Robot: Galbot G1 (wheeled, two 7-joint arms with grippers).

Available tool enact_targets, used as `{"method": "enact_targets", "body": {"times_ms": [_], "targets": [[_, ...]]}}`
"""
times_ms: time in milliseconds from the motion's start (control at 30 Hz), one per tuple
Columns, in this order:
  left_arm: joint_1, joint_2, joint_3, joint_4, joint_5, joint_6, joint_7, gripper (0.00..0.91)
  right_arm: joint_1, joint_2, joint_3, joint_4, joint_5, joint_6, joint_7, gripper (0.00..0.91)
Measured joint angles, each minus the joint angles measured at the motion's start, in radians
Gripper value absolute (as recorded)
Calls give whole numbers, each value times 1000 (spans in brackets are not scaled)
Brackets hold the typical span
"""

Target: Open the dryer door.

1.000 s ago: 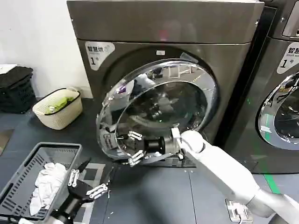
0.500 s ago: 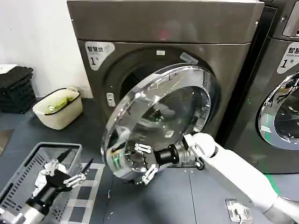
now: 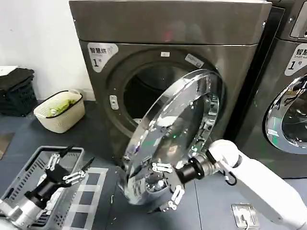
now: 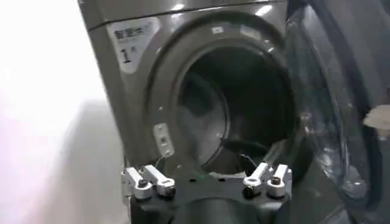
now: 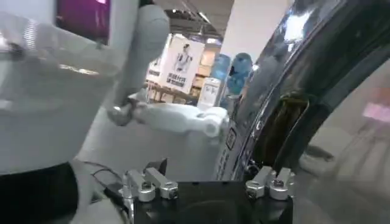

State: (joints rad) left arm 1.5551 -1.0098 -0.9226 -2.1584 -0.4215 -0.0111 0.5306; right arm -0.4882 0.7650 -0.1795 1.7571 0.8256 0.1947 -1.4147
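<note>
The dryer door (image 3: pixel 177 139), a round disc with a wide chrome rim and dark glass centre, stood swung well away from the dryer (image 3: pixel 168 72), hinged along its right-hand edge and leaning out over the floor, its free edge lowest and nearest the camera. Its mirrored outer face pointed out and to the right of the dryer, and the disc showed in the head view as a narrow oval, its long axis running from the dryer's lower left up to the upper right. Behind it the dark drum opening (image 3: pixel 153 93) lay exposed, and the latch plate (image 3: pixel 113 102) showed on the dryer's front, left of the opening. The right gripper (image 3: pixel 165 187) sat at the door's lower free edge, fingers spread wide, one set against the chrome face. The left gripper (image 3: pixel 64 170) hung well off to the dryer's lower left, above a grey laundry basket (image 3: pixel 29 177), its fingers also spread with nothing between them. A cream basket (image 3: pixel 60 111) sat on the floor left of the dryer, and a second machine (image 3: pixel 288 86) stood just beside it on the right.
</note>
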Motion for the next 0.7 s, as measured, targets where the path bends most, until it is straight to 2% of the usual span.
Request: {"method": "enact_targets", "body": {"times_ms": [467,700], "targets": [[-164,137,198,51,-20,-17,69,907,-198,-130,253,64,1,3,-22,907],[-253,194,299,86,-25,-29,80,907,-390,-187,460,103,6,11,-22,907]]}}
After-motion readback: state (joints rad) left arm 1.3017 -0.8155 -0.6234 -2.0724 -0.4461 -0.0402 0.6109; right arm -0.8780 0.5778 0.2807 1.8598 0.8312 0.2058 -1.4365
